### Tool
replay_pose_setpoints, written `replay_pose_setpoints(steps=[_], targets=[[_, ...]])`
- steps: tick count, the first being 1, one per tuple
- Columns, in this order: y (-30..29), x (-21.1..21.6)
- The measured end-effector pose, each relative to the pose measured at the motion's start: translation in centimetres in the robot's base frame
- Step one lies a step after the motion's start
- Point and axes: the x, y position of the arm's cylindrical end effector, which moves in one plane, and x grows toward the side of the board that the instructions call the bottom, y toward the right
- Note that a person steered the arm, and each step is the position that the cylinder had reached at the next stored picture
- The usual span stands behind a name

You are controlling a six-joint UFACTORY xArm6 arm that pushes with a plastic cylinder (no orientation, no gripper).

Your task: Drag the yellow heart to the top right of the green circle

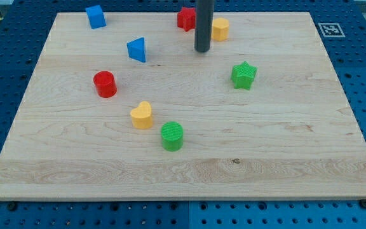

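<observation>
Approach is the step in hand: my tip [202, 50], a bare rod with no jaws to open or close, is held near the board's top edge, well apart from the yellow heart [142, 115], which is judged to need rounding and pushing from its left, toward the right edge past the green circle [172, 136].

The yellow heart [142, 115] lies flat on my bench, in the lower middle of the board, its lobes pointing toward the view's top. The green circle [172, 136], a short ribbed cylinder standing upright, sits just beside it toward the view's lower right, with a narrow gap between them.
</observation>
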Motion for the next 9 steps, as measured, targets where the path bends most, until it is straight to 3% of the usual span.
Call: replay_pose_setpoints(steps=[1,4,6,7,9], targets=[[-3.2,6.3],[-17.6,14.2],[-14.8,17.8],[-14.2,16.6],[-7.0,13.8]])
